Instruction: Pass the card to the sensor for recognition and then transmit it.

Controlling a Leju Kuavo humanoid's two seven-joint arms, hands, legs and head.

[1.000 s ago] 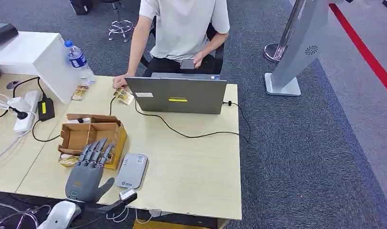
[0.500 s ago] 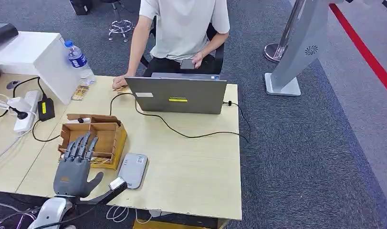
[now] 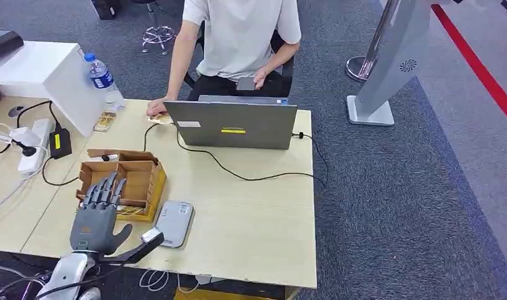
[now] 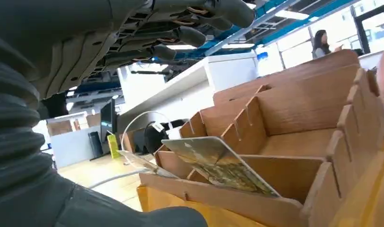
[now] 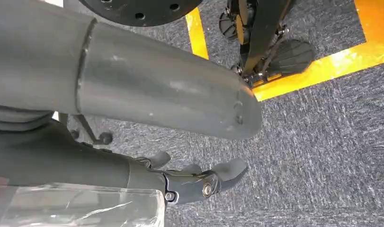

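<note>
Your left robot hand point(image 3: 95, 215) hovers flat and open, fingers spread and holding nothing, at about 7 o'clock in the head view, above the near edge of the pale wooden table point(image 3: 257, 219). Its fingertips reach over the near side of the brown cardboard divider box point(image 3: 122, 181). From the left wrist view you see the dark fingers point(image 4: 190, 35) stretched out above that box, clear of it. A printed card with a yellowish picture point(image 4: 218, 163) leans tilted in a near compartment of the box, untouched by the hand; in the head view you can make out yellowish card edges point(image 3: 130, 210) along the box's near side.

At 3 o'clock from the hand lies the flat grey rounded sensor pad point(image 3: 174, 223), just beside the box. Further out at 1 o'clock stands a grey laptop point(image 3: 232, 125), its black cable point(image 3: 250, 178) trailing over the table. A person in a white T-shirt point(image 3: 241, 37) sits behind it, one hand point(image 3: 155, 109) resting on the table's far edge on another card.

At 11 o'clock you have a clear plastic water bottle with a blue cap point(image 3: 104, 81), a white power strip point(image 3: 35, 140) and a black adapter point(image 3: 60, 142).

Your right robot hand point(image 5: 199, 179) hangs over grey carpet point(image 5: 322, 142), fingers open and stretched out with nothing in them.
</note>
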